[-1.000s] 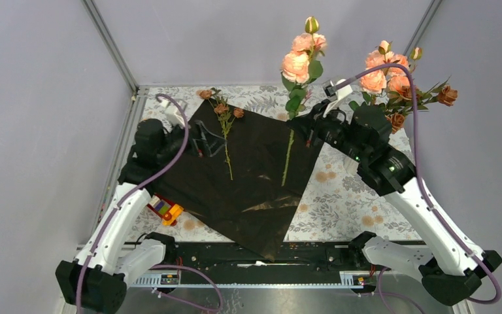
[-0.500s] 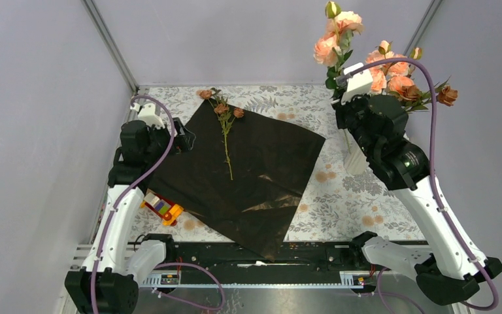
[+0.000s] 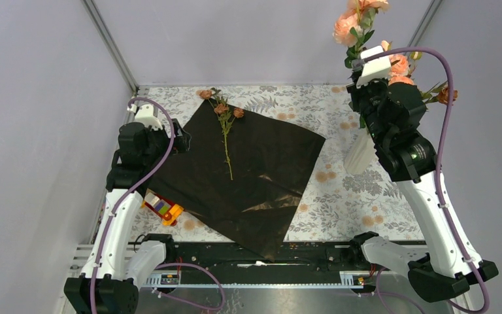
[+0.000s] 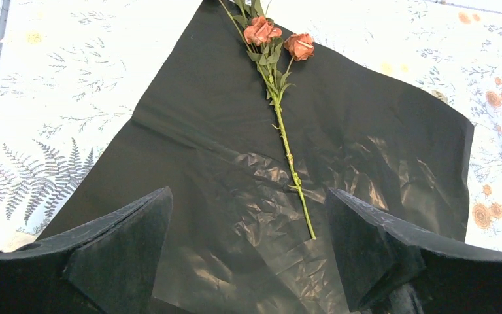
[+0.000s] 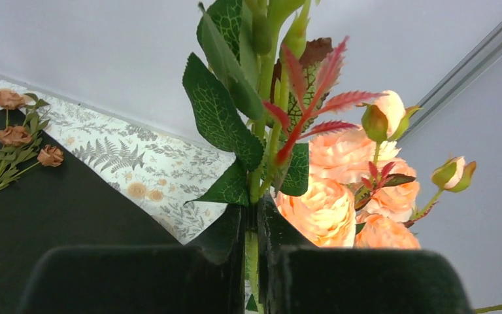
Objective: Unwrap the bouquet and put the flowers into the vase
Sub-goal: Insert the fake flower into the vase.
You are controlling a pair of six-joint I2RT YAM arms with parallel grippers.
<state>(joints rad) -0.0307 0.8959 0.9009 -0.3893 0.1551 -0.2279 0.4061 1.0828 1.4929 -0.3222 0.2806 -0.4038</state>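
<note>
Backdrop: grey walls (image 3: 39, 98) close the table (image 3: 340, 190) on its left, far and right sides; a fern-print cloth covers it.
Landmark: black wrapping paper (image 3: 255, 176), unfolded and lying flat as a diamond, with its near corner reaching over the table's near edge.
Open room: bare cloth right of the paper and along its far-right edge; only a narrow strip at its left corner.
On the paper: dried-bloom stem (image 4: 278, 121) lies on the far-left part, blooms at the far corner, cut end pointing toward the middle.
Left tool (image 4: 248, 209): jaws spread wide, nothing between them, hovering over the paper's left corner.
Right tool (image 5: 251, 222): closed tight on a rose stem (image 5: 265, 91), held high beyond the paper's right corner.
Vase (image 3: 359, 154): white, just right of the paper's right corner, partly hidden by the right arm; peach roses (image 3: 399, 65) show past the arm above it.
In the way: toy-block car (image 3: 163, 209) at the paper's near-left edge, beside the left arm.
</note>
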